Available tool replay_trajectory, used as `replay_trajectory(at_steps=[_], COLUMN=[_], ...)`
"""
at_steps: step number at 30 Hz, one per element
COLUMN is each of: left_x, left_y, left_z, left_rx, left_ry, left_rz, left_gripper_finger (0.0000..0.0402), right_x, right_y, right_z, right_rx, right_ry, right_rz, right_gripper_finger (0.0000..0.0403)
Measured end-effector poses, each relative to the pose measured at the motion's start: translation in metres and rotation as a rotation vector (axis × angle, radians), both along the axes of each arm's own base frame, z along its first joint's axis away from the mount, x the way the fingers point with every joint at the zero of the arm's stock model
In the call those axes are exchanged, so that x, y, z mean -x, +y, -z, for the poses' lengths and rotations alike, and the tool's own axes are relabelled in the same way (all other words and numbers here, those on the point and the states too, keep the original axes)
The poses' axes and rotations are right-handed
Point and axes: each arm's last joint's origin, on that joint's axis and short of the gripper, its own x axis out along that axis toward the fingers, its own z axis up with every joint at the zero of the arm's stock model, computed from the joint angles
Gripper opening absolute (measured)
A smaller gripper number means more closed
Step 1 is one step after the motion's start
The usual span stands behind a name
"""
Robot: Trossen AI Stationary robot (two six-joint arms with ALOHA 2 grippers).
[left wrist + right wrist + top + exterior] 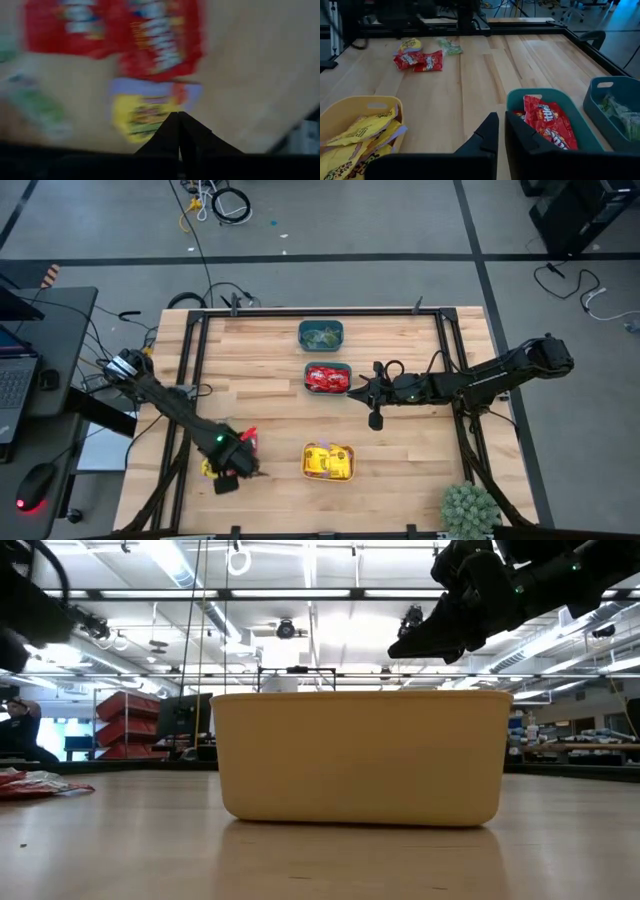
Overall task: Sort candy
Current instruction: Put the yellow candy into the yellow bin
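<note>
Loose candy lies at the table's near left: red packets [247, 437] [150, 40] [420, 60], a yellow packet [209, 470] [142, 112] and a pale green one [35, 107] [449, 46]. My left gripper [232, 463] [179, 116] is shut, its tips right over the yellow packet. My right gripper [375, 408] [501, 120] is shut and empty, above the table beside the teal bin of red candy [328, 378] [545, 120]. It also shows high in the low view [450, 630]. My left gripper's shut fingertips [172, 122] stand over the yellow packet's near edge [150, 125], coming from above. Whether they touch the packet, I cannot tell.
A teal bin with green candy [320, 335] [615, 110] stands at the far middle. A yellow bin with yellow candy [328, 462] [355, 125] [360, 755] stands at the near middle. A potted plant [470, 508] is at the near right corner. Bare wood lies between the pile and the bins.
</note>
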Motion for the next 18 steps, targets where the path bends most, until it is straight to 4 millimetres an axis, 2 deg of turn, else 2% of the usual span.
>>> replay_trajectory(at_steps=[3, 7, 10, 14, 18], left_x=[0.003, 0.010, 0.015, 0.020, 0.023], left_y=[-0.014, -0.019, -0.019, -0.019, -0.018], left_z=[0.001, 0.004, 0.014, 0.032, 0.046], left_rx=[0.003, -0.097, -0.155, -0.115, -0.105], left_ry=[-0.077, -0.107, -0.055, 0.056, 0.097], left_rz=[0.032, 0.051, 0.023, -0.005, -0.005], left_gripper_finger=[0.0031, 0.0078, 0.0120, 0.0171, 0.0197], right_x=[0.000, 0.000, 0.000, 0.000, 0.000], right_y=[0.000, 0.000, 0.000, 0.000, 0.000], right_z=[0.000, 0.000, 0.000, 0.000, 0.000], right_rx=[0.002, 0.002, 0.002, 0.002, 0.002], right_ry=[0.001, 0.001, 0.001, 0.001, 0.001], right_rz=[-0.001, -0.001, -0.001, -0.001, -0.001], right_gripper_finger=[0.0019, 0.0019, 0.0019, 0.0019, 0.0019])
